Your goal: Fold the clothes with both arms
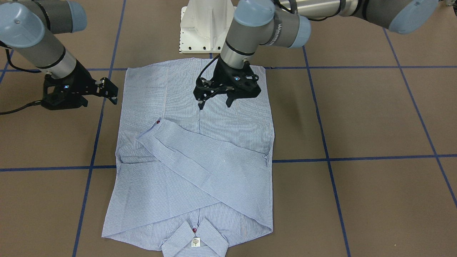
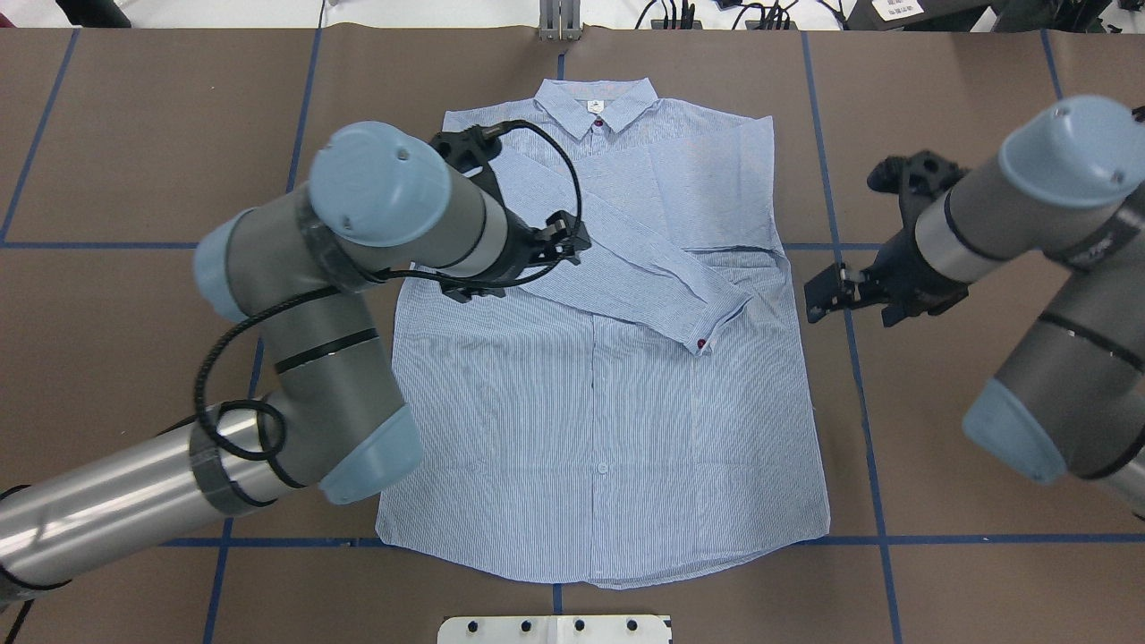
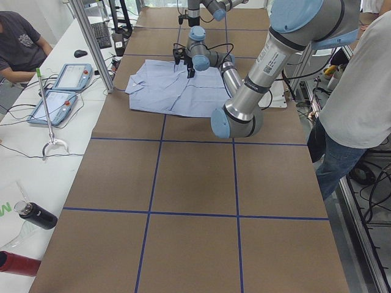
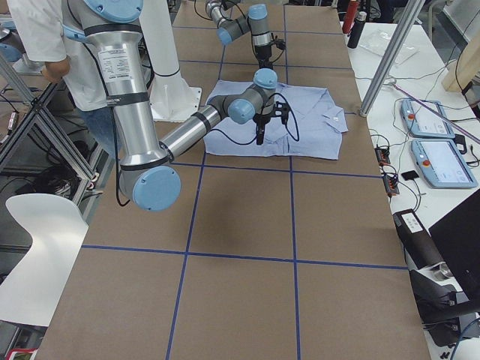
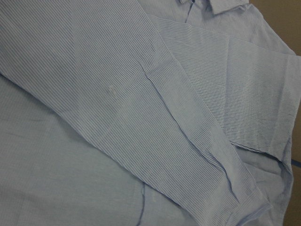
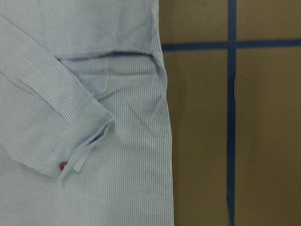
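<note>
**Left side.** The left arm reaches in over the table and across the near-left part of the shirt. Its hand points down above the shirt's body, beside the centre placket. The two fingers stand apart with nothing between them. The tips are clear of the cloth. The left wrist view shows mostly striped fabric, with a folded sleeve running diagonally across it.

**Centre.** The shirt lies flat on the brown table, front up and buttoned. The hem is toward the robot's white pedestal and the collar is at the far edge, with the white label showing inside it. Both sleeves are folded in over the chest. The sleeve from the left arm's side lies on top, crossing diagonally. Its cuff, with a dark red button, lies near the shirt's right edge. The other sleeve lies folded under it. Blue tape lines cross the table, and the shirt covers two junctions.

**Right side.** The right arm comes in well above the table. Its hand is held just off the shirt's right edge, level with the cuff and clear of the fabric. Its fingers appear parted and hold nothing. The right wrist view shows the cuff, the shirt's edge and bare table.
</note>
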You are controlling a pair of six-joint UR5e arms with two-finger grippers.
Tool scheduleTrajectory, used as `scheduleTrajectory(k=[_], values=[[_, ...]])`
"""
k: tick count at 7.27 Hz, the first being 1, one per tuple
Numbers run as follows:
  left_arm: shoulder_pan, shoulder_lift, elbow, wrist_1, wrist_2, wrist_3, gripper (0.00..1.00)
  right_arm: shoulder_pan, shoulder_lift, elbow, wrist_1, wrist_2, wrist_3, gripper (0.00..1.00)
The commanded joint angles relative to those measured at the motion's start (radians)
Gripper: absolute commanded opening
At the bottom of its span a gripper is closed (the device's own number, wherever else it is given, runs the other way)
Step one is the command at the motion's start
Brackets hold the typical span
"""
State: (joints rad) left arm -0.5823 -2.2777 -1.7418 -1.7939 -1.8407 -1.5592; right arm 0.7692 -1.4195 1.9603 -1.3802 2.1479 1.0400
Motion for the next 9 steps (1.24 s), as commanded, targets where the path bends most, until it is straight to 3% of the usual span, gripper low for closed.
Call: scheduleTrajectory(k=[1,3,5,9], values=[[-0.034,0.093,-0.132,0.097,-0.005,0.104,0.98,-0.134,-0.145,0.008,0.185,-0.069,0.109,1.00],[-0.041,0.113,-0.154,0.097,-0.003,0.120,0.98,-0.224,-0.168,0.043,0.187,-0.080,0.213,1.00],[-0.039,0.112,-0.153,0.097,-0.003,0.120,0.98,-0.364,-0.165,0.048,0.187,-0.202,0.349,1.00],[-0.039,0.116,-0.147,0.096,0.000,0.120,0.98,-0.419,-0.174,0.057,0.187,-0.194,0.379,0.95]])
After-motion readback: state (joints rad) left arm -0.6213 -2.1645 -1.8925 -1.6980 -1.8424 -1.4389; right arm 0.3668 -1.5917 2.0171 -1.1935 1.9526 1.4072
